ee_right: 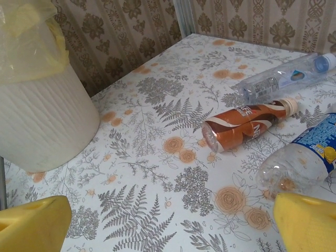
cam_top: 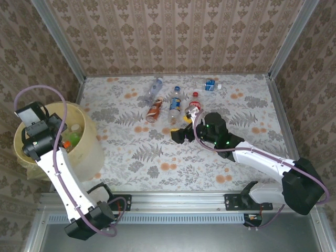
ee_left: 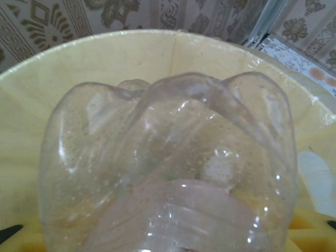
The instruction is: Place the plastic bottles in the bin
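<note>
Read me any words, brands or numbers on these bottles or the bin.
orange-label bottle: white lettering, blurred and cut off, unreadable.
blue-label bottle: print too small to read.
clear blue-capped bottle: label too blurred.
red-label bottle: too small.
bin: no text seen.

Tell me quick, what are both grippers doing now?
Left gripper: clear bottle between its jaws over the bin; grip cannot be told.
Right gripper: open, empty.

Floral table (cam_top: 157,152) holds bin (cam_top: 92,152) and loose bottles (cam_top: 175,107) (lying down).
</note>
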You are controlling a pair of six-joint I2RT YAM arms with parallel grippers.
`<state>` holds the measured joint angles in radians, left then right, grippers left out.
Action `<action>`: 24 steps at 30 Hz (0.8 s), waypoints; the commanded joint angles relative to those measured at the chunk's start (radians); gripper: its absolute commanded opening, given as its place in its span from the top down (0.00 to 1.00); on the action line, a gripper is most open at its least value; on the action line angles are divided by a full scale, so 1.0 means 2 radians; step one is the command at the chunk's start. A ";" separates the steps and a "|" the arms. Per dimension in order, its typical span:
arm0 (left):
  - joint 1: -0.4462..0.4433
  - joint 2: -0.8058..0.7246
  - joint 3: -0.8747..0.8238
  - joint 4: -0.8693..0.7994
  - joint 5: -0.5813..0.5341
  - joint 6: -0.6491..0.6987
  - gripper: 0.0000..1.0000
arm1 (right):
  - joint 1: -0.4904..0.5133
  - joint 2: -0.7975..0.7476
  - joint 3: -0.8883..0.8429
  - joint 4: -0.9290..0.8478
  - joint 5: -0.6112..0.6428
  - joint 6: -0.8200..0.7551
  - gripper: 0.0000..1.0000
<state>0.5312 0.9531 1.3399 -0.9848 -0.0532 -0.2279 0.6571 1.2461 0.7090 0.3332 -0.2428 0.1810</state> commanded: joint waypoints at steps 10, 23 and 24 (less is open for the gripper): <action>0.003 -0.006 0.017 -0.033 0.064 -0.022 0.20 | 0.003 0.014 0.023 -0.004 0.006 -0.003 0.00; -0.041 0.002 0.063 -0.045 0.129 -0.025 0.00 | 0.003 0.011 0.020 0.000 0.029 0.000 0.00; -0.057 0.004 0.070 -0.048 0.128 -0.027 0.00 | 0.003 0.011 0.020 -0.001 0.033 0.002 0.00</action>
<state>0.4652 0.9585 1.4189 -1.0611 0.1452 -0.2771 0.6571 1.2652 0.7216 0.3332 -0.2138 0.1818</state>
